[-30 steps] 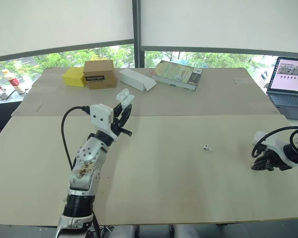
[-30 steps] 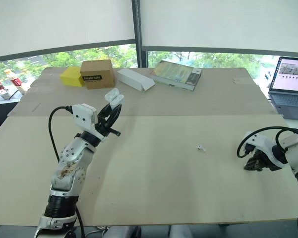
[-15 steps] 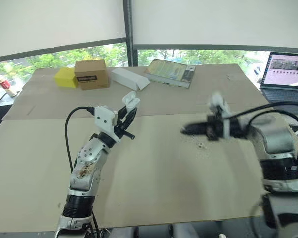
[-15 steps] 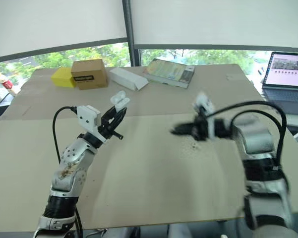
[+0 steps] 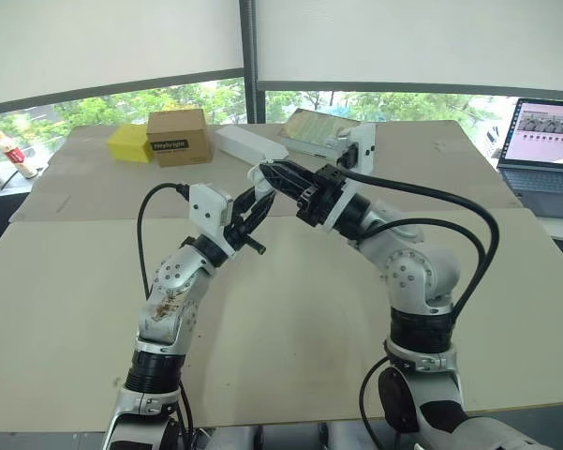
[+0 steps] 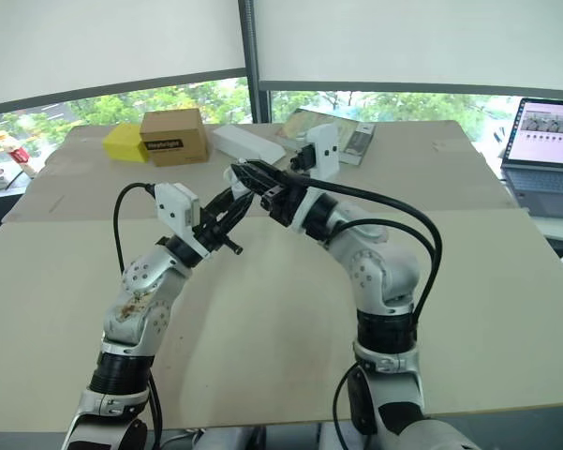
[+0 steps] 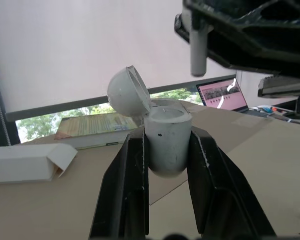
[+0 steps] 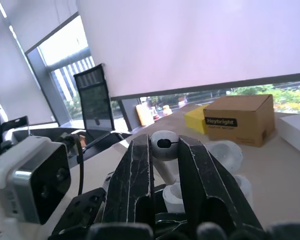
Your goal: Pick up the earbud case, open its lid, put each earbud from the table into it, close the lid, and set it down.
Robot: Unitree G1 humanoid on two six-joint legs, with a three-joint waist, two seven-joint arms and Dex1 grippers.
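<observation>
My left gripper [image 5: 256, 195] is raised over the table's left half, shut on the white earbud case [image 7: 164, 139], which stands upright between its fingers. The round lid [image 7: 128, 92] is swung open. My right gripper [image 5: 266, 172] reaches in from the right and hovers just above the open case. It is shut on a white earbud [image 8: 163, 144], whose stem [image 7: 197, 50] points down toward the case mouth without touching it. In the right wrist view the open case [image 8: 228, 156] lies just beyond the fingers.
Along the far side stand a brown cardboard box [image 5: 177, 137], a yellow box [image 5: 131, 143], a white carton [image 5: 248, 142] and a book [image 5: 309, 127]. An open laptop [image 5: 543, 141] sits at the right edge, and bottles [image 5: 14, 155] at the far left.
My right arm has swung from the table's right edge across to the left gripper and now holds an earbud over the case. The left gripper kept the open case raised. The camera shifted.
</observation>
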